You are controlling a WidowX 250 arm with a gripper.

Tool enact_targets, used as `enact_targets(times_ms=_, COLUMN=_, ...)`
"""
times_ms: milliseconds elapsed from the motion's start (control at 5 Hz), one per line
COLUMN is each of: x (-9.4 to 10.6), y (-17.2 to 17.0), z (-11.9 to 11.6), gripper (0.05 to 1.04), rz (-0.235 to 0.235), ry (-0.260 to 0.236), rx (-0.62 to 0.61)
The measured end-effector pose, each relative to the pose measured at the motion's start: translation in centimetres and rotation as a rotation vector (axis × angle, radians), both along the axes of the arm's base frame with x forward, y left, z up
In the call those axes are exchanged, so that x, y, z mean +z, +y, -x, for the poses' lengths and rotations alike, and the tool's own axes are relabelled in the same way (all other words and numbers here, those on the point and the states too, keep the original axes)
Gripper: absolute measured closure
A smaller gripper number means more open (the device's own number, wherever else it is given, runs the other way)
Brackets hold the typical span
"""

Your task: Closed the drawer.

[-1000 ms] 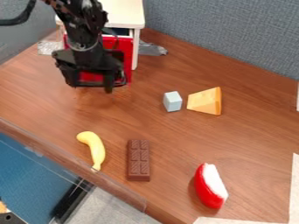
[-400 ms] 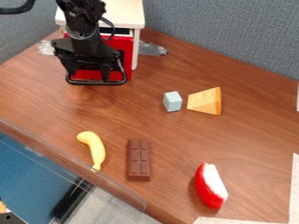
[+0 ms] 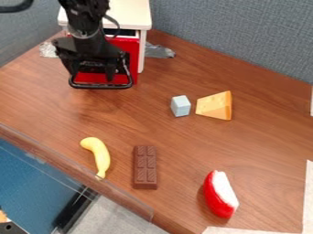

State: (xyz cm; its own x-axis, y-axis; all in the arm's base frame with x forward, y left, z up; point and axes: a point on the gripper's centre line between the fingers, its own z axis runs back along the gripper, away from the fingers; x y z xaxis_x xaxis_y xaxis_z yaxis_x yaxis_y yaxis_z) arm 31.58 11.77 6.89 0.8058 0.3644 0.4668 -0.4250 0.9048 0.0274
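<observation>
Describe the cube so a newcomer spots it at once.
On the brown table, find the white cabinet at the back. The cube is nearer the camera, to its right in the picture, just left of the cheese. It's small, boxy and pale blue; the cheese is a bigger yellow-orange wedge.

arm (image 3: 85,23): black, in from the top edge, upper left | gripper (image 3: 92,76): hangs downward at the arm's end, fingers (image 3: 110,71) spread apart
</observation>
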Motion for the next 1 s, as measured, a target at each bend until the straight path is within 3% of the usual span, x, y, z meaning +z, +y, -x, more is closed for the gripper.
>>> enact_targets(times_ms=200, x=2.3, y=-1.4, z=0.1, gripper=0.084, rz=-0.014, ry=-0.057, rx=-0.039)
enact_targets(times_ms=400, x=3.0, y=-2.8, z=1.1, gripper=0.085, rz=-0.008, ry=-0.075, rx=-0.075)
enact_targets(times_ms=1000, x=-2.1, y=-3.3, z=2.0, gripper=0.085, rz=0.052, ry=0.055, rx=-0.043)
